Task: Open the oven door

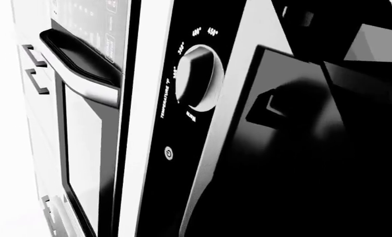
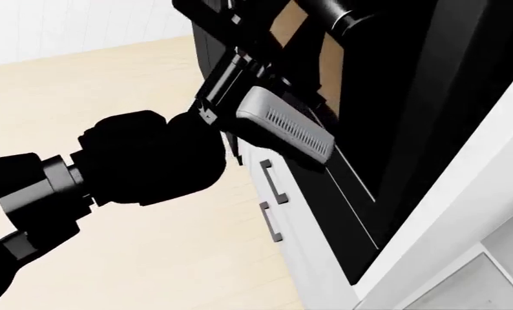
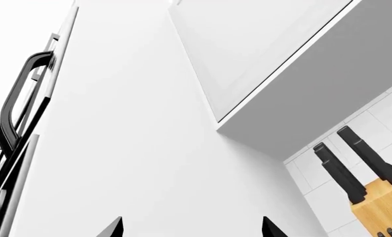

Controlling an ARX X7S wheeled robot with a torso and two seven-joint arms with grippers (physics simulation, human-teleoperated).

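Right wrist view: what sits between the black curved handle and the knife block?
A broad white panel, then a wall cabinet's grey underside and tiled wall, between the black curved handle and the knife block. Right wrist view.

The oven door (image 1: 84,148) is a glossy black panel with a large pale-reflecting window and a curved bar handle (image 1: 77,61) across its top. It looks shut against the oven front, just beyond the left gripper (image 2: 239,84).
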